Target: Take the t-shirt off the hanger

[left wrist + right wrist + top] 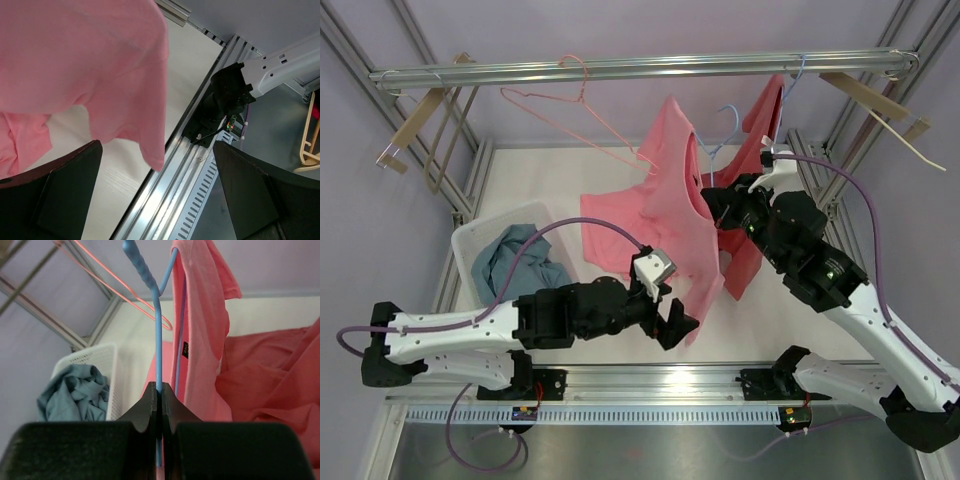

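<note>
Pale lilac walls on every side, evenly lit, without hard shadows. White tabletop in the middle, fenced by aluminium posts at the corners. Silver bar high across the back, from left to right. Slotted metal rail along the near edge; grey surface just below it.

T-shirt on hanger, centre; basket left of it, cloth inside; rail behind.

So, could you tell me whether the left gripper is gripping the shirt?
No, the left gripper is wide open and the shirt hangs unclamped.
</note>
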Robot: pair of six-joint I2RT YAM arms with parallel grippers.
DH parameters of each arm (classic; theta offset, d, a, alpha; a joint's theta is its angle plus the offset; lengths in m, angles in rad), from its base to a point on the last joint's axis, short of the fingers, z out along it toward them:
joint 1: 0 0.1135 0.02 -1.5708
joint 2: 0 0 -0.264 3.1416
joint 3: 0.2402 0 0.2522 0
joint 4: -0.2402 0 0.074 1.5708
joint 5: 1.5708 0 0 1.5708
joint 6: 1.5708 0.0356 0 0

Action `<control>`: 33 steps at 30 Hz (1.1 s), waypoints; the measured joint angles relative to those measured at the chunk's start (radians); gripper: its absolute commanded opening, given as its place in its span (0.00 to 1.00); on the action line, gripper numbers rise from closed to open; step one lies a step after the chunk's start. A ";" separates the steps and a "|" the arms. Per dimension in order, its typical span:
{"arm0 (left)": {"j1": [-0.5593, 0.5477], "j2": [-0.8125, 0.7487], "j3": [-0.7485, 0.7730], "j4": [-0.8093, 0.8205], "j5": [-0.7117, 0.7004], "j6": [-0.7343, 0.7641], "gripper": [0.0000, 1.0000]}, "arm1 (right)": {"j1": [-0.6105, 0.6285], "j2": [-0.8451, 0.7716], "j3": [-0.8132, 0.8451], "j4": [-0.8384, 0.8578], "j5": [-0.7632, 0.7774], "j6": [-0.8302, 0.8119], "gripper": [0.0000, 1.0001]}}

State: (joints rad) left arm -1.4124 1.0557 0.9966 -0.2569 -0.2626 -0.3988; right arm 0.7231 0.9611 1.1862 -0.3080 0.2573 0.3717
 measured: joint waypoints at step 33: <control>-0.242 0.255 0.072 0.181 -0.145 0.061 0.00 | 0.201 0.094 0.085 0.357 0.247 -0.139 0.00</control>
State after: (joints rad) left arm -1.6547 1.3109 1.0691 -0.0761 -0.4080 -0.3374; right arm 0.9241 1.0554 1.2709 0.0490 0.5045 0.2329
